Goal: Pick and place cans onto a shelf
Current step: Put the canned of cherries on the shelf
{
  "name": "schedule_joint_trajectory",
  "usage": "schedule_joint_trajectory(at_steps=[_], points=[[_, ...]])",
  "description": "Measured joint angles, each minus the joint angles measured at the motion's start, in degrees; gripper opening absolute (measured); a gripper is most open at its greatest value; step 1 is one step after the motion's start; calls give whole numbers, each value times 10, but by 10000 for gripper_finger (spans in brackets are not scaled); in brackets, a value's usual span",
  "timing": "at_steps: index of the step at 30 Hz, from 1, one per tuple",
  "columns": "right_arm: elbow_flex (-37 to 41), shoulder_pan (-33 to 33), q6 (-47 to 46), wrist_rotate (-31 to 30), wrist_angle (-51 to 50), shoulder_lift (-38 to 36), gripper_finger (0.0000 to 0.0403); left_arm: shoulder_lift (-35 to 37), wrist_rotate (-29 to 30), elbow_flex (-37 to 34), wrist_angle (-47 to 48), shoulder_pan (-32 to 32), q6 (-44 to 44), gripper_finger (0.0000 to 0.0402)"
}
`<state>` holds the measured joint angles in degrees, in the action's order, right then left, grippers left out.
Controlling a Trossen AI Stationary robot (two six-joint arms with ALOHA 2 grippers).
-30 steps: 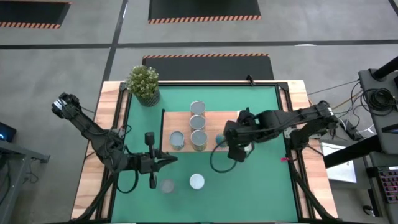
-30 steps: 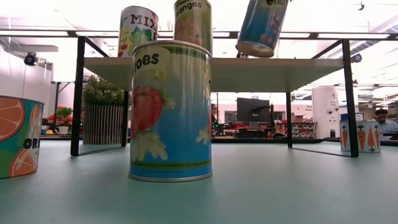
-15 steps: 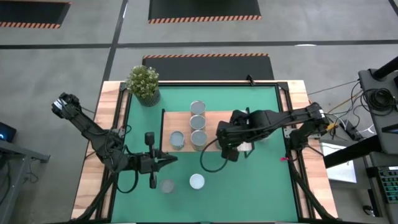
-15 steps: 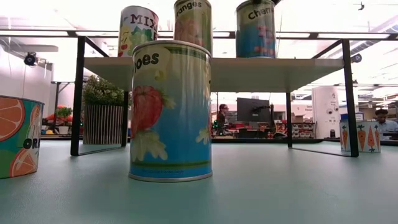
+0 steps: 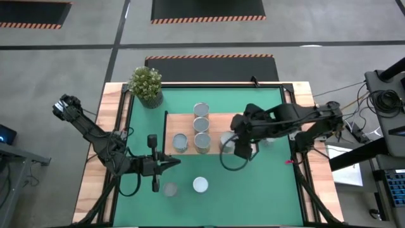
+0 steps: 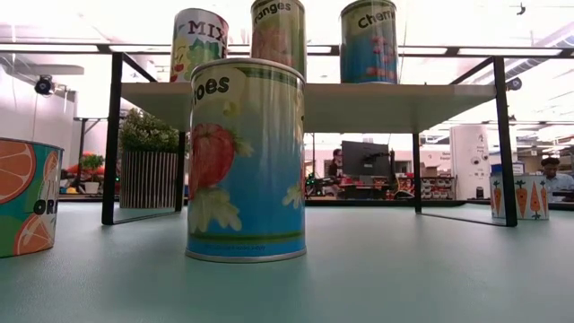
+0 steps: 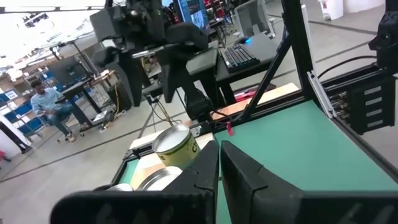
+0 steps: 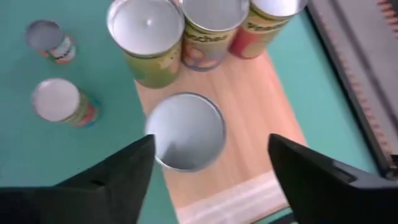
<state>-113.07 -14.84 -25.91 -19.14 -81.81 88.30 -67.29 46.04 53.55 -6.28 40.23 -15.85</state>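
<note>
The shelf (image 5: 237, 120) is a light-wood board on a black frame. Several cans stand on it: three in a row (image 5: 201, 124), one at the row's left (image 5: 180, 142), and a blue-labelled one (image 5: 226, 140) at its right. This last can also shows in the low view (image 6: 368, 40) and the right wrist view (image 8: 185, 130). My right gripper (image 5: 240, 151) (image 8: 210, 146) is open just above and right of that can and touches nothing. My left gripper (image 5: 176, 161) (image 7: 219, 163) is shut and empty over the mat, near the shelf's left end.
Two cans (image 5: 169, 189) (image 5: 200, 184) stand on the green mat (image 5: 266, 190) near the front; they show large in the low view (image 6: 245, 161) (image 6: 27, 197). A carrot-labelled can (image 6: 520, 197) stands at the right. A potted plant (image 5: 146, 85) stands at the far left corner.
My right gripper has brought the tilted blue-labelled can over the shelf and stood it upright on the board beside the row. It has let go and risen a little above the can. The can stays standing.
</note>
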Motion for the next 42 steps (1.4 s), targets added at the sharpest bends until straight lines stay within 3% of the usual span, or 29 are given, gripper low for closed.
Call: schedule_joint_trajectory(at_steps=[7, 13, 18, 29, 36, 42], points=[[132, -29, -4, -63, 50, -87, 163, 0, 0, 0, 0, 0, 24, 0], [284, -33, -10, -65, 163, -160, 70, 0, -1, 0, 1, 0, 66, 0], [393, -33, -4, -65, 265, -209, 16, 0, -1, 0, -3, 0, 74, 0], [529, -33, -5, -64, 431, -248, 9, 0, -1, 0, -6, 0, 54, 0], [560, -37, 8, -21, 513, -244, 9, 0, -1, 0, -7, 0, 54, 0], [555, -38, 26, -19, 518, -244, 9, 0, -1, 0, -7, 0, 54, 0]])
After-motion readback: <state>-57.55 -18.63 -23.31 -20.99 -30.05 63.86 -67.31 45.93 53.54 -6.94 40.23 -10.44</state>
